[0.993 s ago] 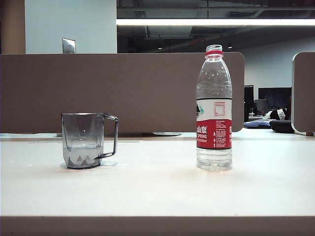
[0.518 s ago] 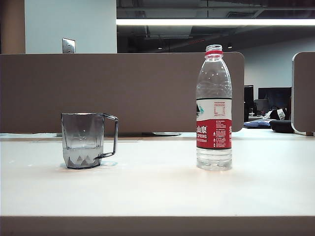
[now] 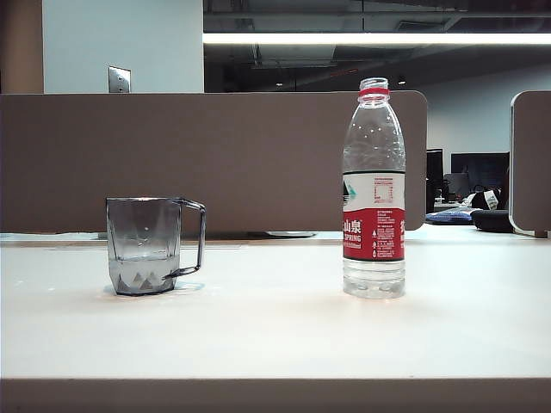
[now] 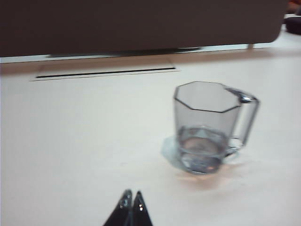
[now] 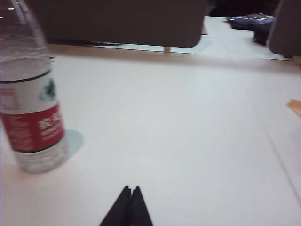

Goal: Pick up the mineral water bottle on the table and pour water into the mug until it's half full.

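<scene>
Both end effectors, left [image 4: 132,194] and right [image 5: 131,189], clenched (empty); mineral water bottle [image 3: 374,194] stands upright.

One mineral water bottle [image 3: 374,189], one mug [image 3: 145,245], one table [image 3: 275,335], two end effectors: left end effector [image 4: 131,201], right end effector [image 5: 130,192].

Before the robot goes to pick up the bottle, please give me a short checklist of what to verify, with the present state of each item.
1. Mineral water bottle upright on the table: ok.
2. Bottle open for pouring: ok, the neck shows no cap in the exterior view.
3. Mug upright, apart from the bottle, mouth unobstructed: ok; the left wrist view shows a little water already at its bottom.
4. Right gripper ready to grasp: not ok, fingertips together, short of the bottle, touching nothing.
5. Left gripper clear of the mug: ok, shut and short of it.
6. Enough water in the bottle: cannot tell, no level line is visible.
</scene>
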